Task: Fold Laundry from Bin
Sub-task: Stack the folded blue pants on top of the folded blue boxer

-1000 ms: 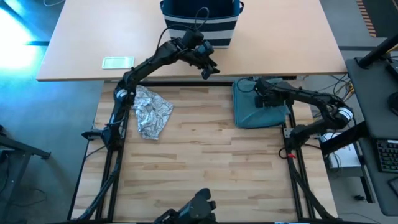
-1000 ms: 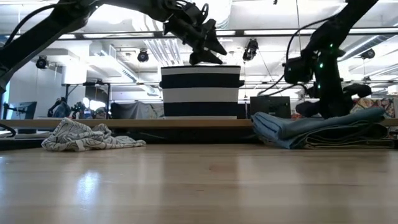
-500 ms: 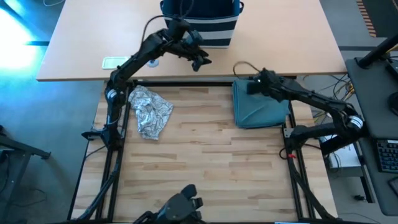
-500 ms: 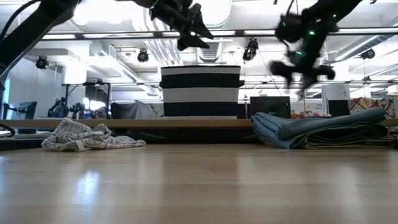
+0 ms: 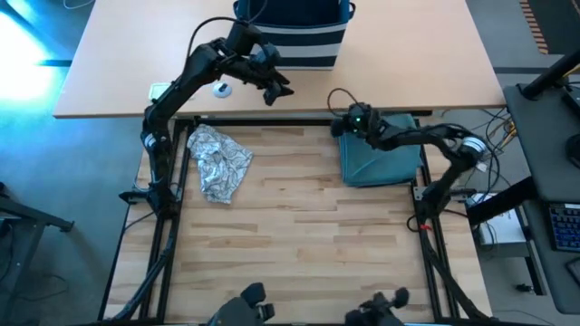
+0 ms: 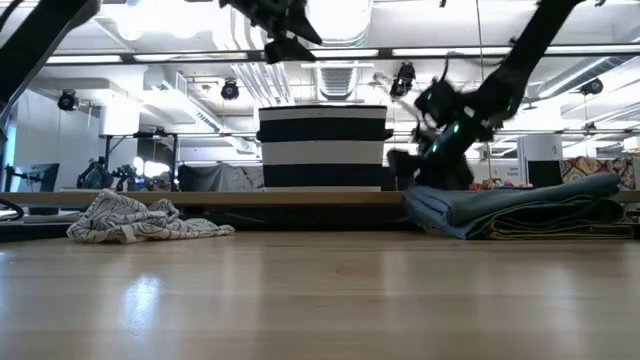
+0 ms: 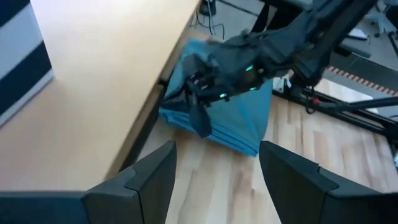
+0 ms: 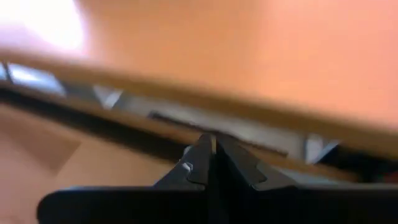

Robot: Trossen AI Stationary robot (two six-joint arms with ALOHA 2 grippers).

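The navy bin [image 5: 292, 27] with white stripes stands at the far middle on the tan table [image 5: 408, 63]; it also shows in the low view [image 6: 322, 147]. A crumpled grey-white patterned garment [image 5: 220, 161] lies at the left of the wooden table. A folded teal garment [image 5: 381, 156] lies flat at the far right, on a tan layer [image 6: 560, 228]. My left gripper [image 5: 276, 91] hangs open and empty in the air, on the near side of the bin. My right gripper [image 5: 337, 127] is shut and empty beside the teal garment's far left corner.
A small white round thing [image 5: 222, 89] and a pale card [image 5: 159, 91] lie on the tan table at the left. A dark gap and bar [image 5: 299, 120] divide the tan table from the wooden one. Bare wood [image 5: 299, 235] fills the middle and near side.
My right gripper has risen off the folded teal garment, swung toward the table's left and come down beside the garment's far left corner; the garment stays folded. My left gripper has gone up and toward the table's left, still open.
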